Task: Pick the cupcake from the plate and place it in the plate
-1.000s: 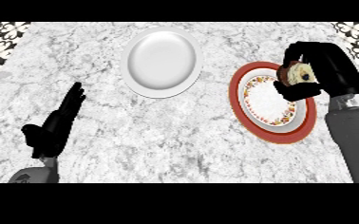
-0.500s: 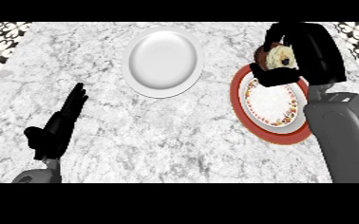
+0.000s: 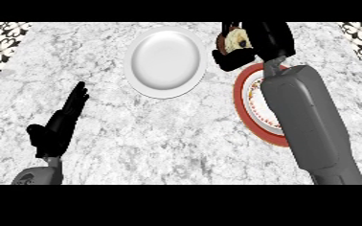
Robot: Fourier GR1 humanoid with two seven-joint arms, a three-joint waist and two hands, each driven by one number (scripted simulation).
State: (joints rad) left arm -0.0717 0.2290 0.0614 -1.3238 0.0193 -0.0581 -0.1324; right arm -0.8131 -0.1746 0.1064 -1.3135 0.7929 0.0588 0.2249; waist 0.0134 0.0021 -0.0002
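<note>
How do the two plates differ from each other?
The white plate is plain, while the red plate has a red rim and a patterned centre. The white plate shows whole; the right forearm covers part of the red plate. Both lie flat on the counter.

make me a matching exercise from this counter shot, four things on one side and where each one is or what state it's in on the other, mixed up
Things:
1. cupcake
2. white plate
3. red-rimmed plate
4. left hand

Places or states:
A. partly hidden under the right forearm
B. open, resting at the lower left of the view
C. held in the right hand, off both plates
D. bare, at the far middle of the counter

Pairs: 1-C, 2-D, 3-A, 4-B
</note>
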